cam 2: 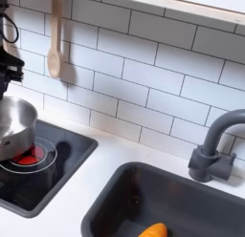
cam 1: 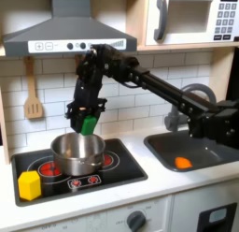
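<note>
In the first exterior view my gripper (cam 1: 87,113) hangs over the stove, shut on a small green object (cam 1: 90,124) that sticks out below the fingers. Directly beneath it stands a silver pot (cam 1: 77,152) on the black cooktop (cam 1: 126,163), and the green object hovers just above the pot's back rim. The black arm reaches in from the first exterior view's right. In the second exterior view the pot (cam 2: 11,128) sits at the left edge, with part of the black arm (cam 2: 9,61) above it.
A yellow block (cam 1: 30,184) rests on the cooktop's front left corner. An orange item (cam 1: 183,162) lies in the sink (cam 1: 210,153) at the right, also seen as the orange item (cam 2: 151,230) below the grey faucet (cam 2: 214,147). A wooden spatula (cam 1: 34,101) hangs on the tiled wall.
</note>
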Robot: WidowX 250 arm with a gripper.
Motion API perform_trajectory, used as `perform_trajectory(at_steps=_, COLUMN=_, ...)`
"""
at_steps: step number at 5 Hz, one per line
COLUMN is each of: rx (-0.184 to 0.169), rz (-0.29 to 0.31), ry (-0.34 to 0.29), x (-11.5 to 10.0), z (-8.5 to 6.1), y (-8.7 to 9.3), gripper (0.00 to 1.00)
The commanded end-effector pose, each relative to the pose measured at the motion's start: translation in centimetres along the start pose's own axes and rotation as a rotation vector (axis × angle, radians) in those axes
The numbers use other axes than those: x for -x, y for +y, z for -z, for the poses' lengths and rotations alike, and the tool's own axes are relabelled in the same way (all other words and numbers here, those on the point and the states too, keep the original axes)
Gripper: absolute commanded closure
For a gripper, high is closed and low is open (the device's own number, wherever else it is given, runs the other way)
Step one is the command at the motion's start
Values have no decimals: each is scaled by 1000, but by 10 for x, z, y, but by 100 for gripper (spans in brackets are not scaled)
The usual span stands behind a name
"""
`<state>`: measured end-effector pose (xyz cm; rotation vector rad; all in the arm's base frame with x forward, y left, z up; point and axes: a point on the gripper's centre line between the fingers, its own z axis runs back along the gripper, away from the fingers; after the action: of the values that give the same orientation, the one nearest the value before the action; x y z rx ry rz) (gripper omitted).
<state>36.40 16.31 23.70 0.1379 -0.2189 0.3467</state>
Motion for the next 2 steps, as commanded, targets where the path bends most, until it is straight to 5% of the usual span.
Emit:
perform_trajectory(at_steps=1, rx=10, rz=17, ry=6, x=-1, z=12, y=-8, gripper=100)
perform_trajectory(at_steps=2, rx=1, rz=15, ry=11, x=-3, z=15, y=-4, gripper=0)
